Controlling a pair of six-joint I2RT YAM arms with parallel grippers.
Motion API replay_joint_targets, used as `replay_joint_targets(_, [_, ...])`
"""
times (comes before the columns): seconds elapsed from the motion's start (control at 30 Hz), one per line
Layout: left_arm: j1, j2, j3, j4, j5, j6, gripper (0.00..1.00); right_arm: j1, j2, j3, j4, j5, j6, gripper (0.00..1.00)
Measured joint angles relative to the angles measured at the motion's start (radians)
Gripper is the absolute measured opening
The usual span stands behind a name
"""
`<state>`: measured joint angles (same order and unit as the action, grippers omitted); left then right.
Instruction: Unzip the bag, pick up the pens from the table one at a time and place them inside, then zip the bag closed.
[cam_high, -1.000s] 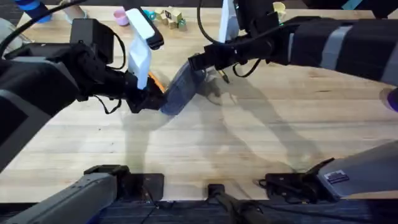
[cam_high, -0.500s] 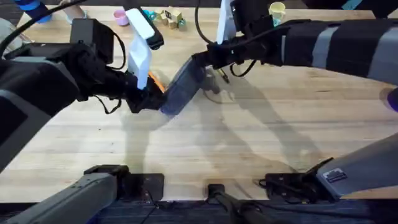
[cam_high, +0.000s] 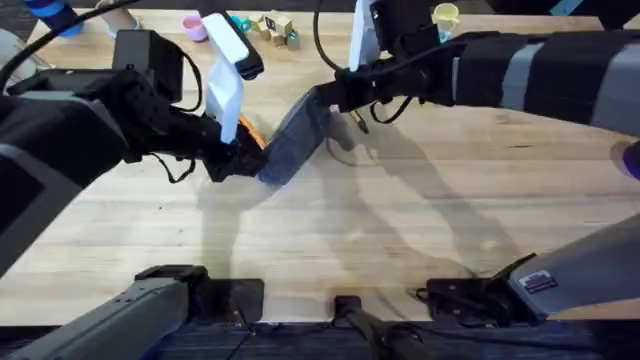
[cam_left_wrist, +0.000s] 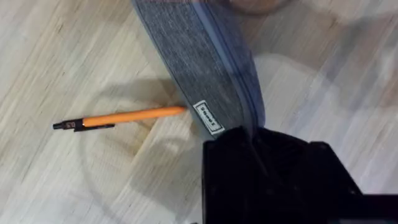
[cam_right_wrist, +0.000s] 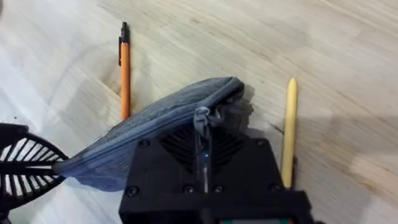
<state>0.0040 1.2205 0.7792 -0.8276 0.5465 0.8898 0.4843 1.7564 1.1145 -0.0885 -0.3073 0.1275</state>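
Observation:
The blue-grey bag (cam_high: 296, 134) is stretched slantwise above the table (cam_high: 420, 210) between both arms. My left gripper (cam_high: 238, 160) is shut on the bag's near left end; in the left wrist view that end (cam_left_wrist: 205, 81) runs into the gripper (cam_left_wrist: 252, 138). My right gripper (cam_high: 326, 100) is shut on the zipper pull (cam_right_wrist: 202, 117) at the bag's far right end (cam_right_wrist: 155, 127). One orange pen (cam_high: 252, 131) (cam_left_wrist: 121, 117) (cam_right_wrist: 124, 65) lies on the wood beside the bag. A yellower pen (cam_right_wrist: 289, 127) lies on the bag's other side, under the right gripper.
A white part of the left arm (cam_high: 224, 88) stands just behind the left gripper. Small toys (cam_high: 276, 28), a pink cup (cam_high: 193, 27) and a yellow cup (cam_high: 446, 15) sit along the far edge. The left gripper's ribbed black fingers show at the bag's end.
The right gripper has shifted slightly right and away and shut on the zipper pull. The left gripper has held still.

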Motion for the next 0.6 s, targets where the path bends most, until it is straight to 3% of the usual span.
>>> replay_joint_targets(0.27, [0.000, 0.000, 0.000, 0.000, 0.001, 0.000, 0.042, 0.000, -0.009, 0.000, -0.015, 0.001, 0.000, 0.033])
replay_joint_targets(0.6, [0.000, 0.000, 0.000, -0.014, -0.007, 0.000, 0.042, 0.000, -0.109, -0.007, -0.121, 0.012, 0.000, 0.032])
